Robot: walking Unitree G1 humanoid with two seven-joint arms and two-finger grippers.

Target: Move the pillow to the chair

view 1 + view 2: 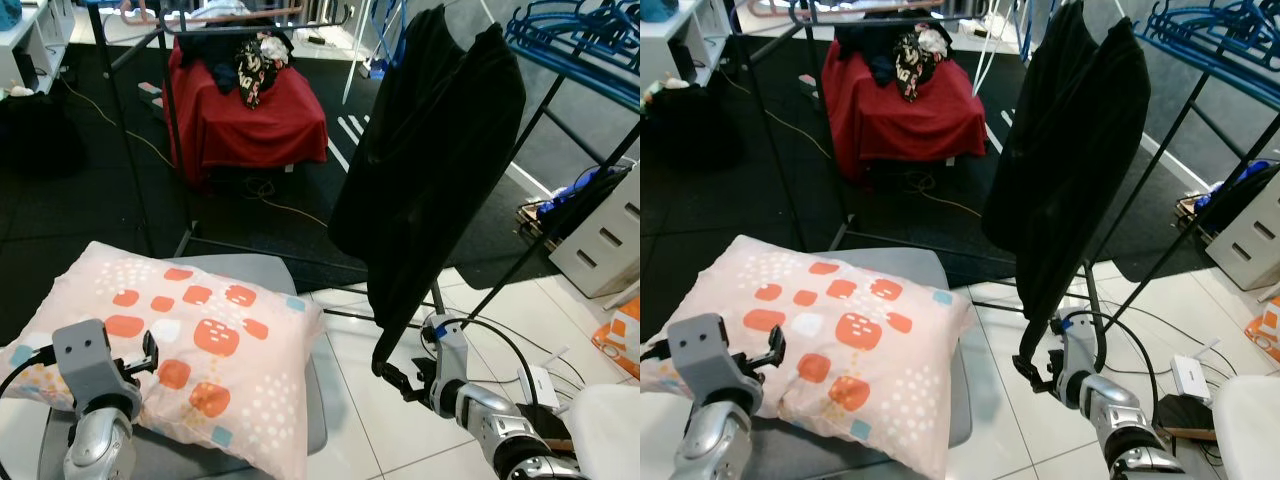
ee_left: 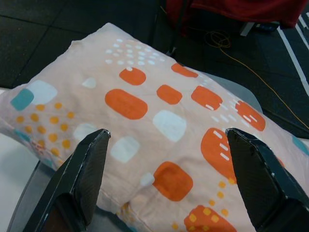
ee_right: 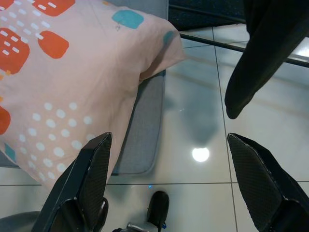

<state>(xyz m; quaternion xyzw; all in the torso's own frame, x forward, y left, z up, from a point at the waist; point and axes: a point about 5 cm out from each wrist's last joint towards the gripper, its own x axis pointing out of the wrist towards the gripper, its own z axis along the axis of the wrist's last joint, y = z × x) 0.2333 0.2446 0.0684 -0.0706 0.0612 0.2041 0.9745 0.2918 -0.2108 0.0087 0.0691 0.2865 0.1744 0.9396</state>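
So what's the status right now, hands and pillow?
Left gripper open, over the pillow. Right gripper open, beside the hanging black garment. Pillow lies on the grey chair seat, not gripped. Nothing blocking.

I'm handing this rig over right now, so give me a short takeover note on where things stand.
Left end effector: open, empty, just above the pillow.
Right end effector: open, empty, high over the white tile floor beside the chair.
Pillow: lying flat on the grey chair seat, one edge overhanging.
Done: pillow looks placed.
Left: probably only pull both arms clear.
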